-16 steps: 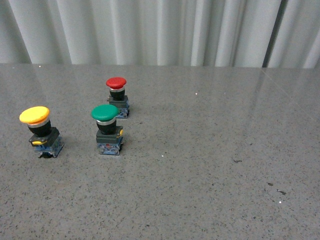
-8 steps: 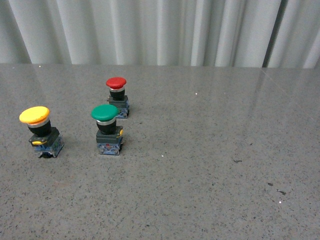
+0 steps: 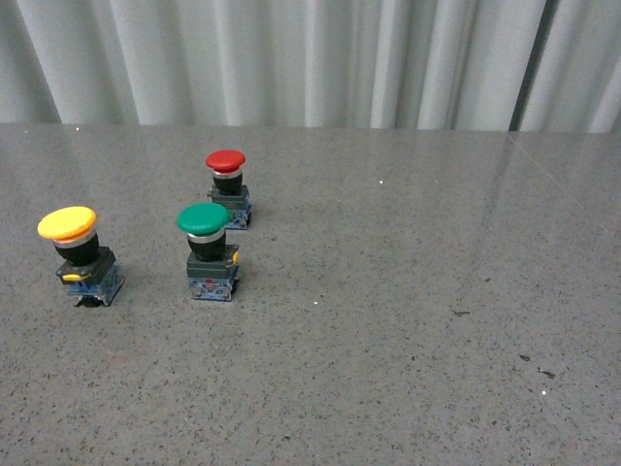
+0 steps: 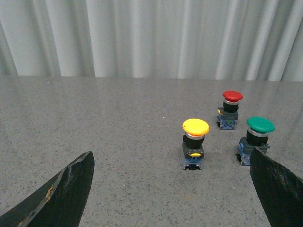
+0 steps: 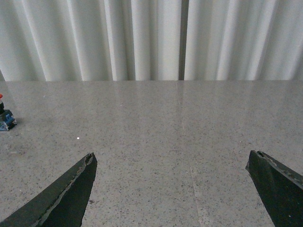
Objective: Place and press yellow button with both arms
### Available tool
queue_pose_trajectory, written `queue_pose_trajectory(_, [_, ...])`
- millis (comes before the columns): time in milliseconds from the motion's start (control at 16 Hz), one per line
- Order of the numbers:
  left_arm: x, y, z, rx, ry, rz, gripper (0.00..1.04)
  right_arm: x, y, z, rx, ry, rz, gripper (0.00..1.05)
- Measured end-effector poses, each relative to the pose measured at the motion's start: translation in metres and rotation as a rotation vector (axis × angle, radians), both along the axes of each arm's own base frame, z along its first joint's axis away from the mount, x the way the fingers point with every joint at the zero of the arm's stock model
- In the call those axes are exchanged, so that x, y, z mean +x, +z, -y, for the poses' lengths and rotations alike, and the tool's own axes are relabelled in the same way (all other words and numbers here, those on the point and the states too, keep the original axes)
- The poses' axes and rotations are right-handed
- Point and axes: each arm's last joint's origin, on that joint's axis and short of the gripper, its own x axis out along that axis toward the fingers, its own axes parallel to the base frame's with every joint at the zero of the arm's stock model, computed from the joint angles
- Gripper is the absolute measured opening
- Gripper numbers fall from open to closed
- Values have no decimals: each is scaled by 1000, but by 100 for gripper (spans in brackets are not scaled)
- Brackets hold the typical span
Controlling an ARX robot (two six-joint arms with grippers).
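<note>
The yellow button [image 3: 78,254] stands upright on the grey table at the left, with a yellow cap, black neck and blue-black base. It also shows in the left wrist view [image 4: 194,143], ahead of my open left gripper [image 4: 173,182], whose black fingertips [image 4: 71,189] stand wide apart and well short of it. My right gripper [image 5: 173,184] is open and empty over bare table. Neither arm shows in the front view.
A green-capped switch [image 3: 209,250] stands to the right of the yellow one, and a red-capped switch [image 3: 228,186] stands behind it. The red switch's base shows at the edge of the right wrist view [image 5: 5,119]. A white curtain [image 3: 310,58] hangs behind the table.
</note>
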Motion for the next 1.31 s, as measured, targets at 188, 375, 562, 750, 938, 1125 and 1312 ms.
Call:
queue_pose_trajectory(188, [0, 0, 0, 0, 0, 0, 98, 0, 0, 0, 0, 0, 0, 98])
queue_pose_trajectory(375, [0, -2, 0, 6, 54, -78, 98, 0, 0, 0, 0, 0, 0, 98])
queue_pose_trajectory(562, [30, 29, -3, 32, 196, -103, 98, 0, 0, 0, 0, 0, 0, 98])
queue_pose_trajectory(750, [92, 71, 2, 56, 105, -55, 98, 0, 0, 0, 0, 0, 0, 98])
queue_pose_trajectory(938, [151, 65, 14, 84, 29, -211, 98, 0, 0, 0, 0, 0, 0, 98])
queue_pose_trajectory(1125, [191, 53, 26, 88, -15, -328, 98, 0, 0, 0, 0, 0, 0, 98])
queue_pose_trajectory(1312, [198, 31, 34, 79, -77, -407, 98, 0, 0, 0, 0, 0, 0, 98])
